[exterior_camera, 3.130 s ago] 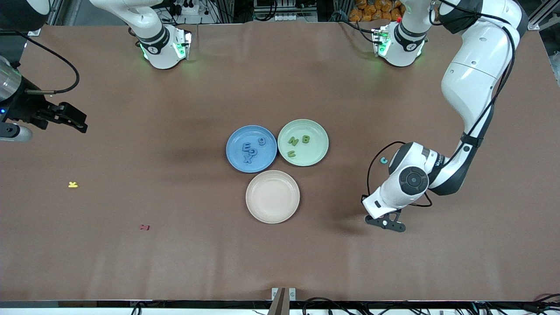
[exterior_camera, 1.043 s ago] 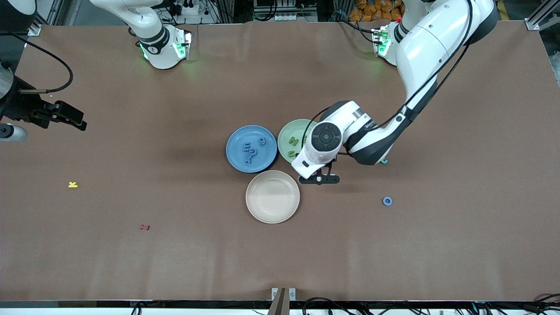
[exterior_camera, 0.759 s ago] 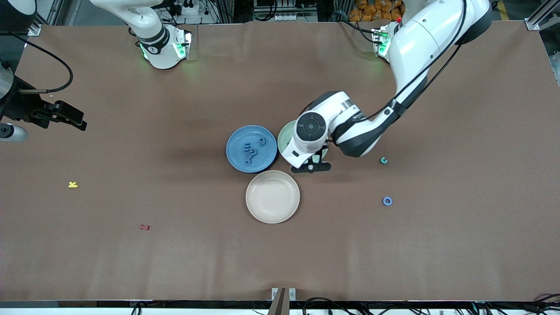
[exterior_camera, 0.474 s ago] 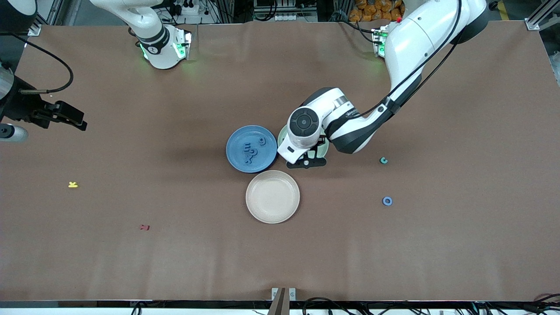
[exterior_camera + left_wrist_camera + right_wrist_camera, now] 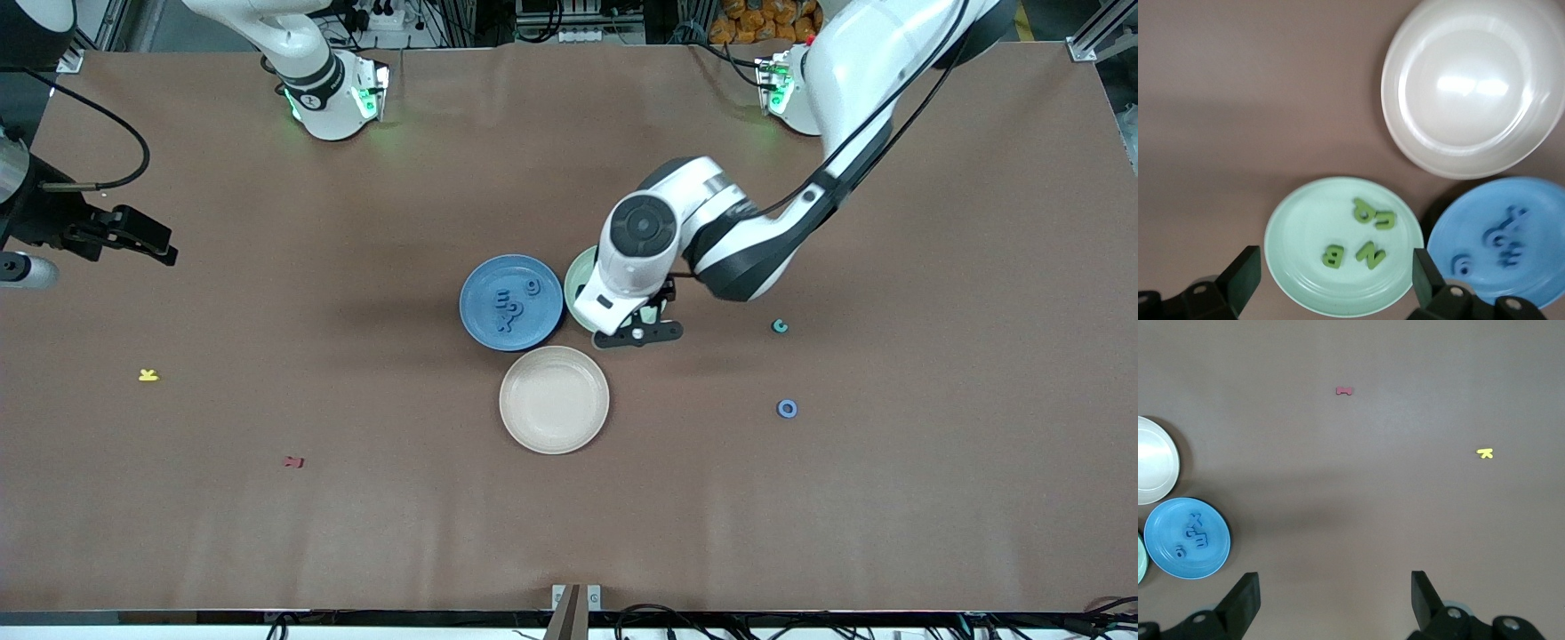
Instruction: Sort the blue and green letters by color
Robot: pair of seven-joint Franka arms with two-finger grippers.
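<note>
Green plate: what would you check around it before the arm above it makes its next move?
1. Left gripper open over the green plate, holding nothing: ok.
2. Four green letters lie inside that plate: ok.
3. Blue plate holds only blue letters: ok.
4. Everything sorted: not ok. A blue ring and a small green letter lie on the table, toward the left arm's end.
5. Right gripper out of the way: ok. It waits open at the right arm's end.
</note>
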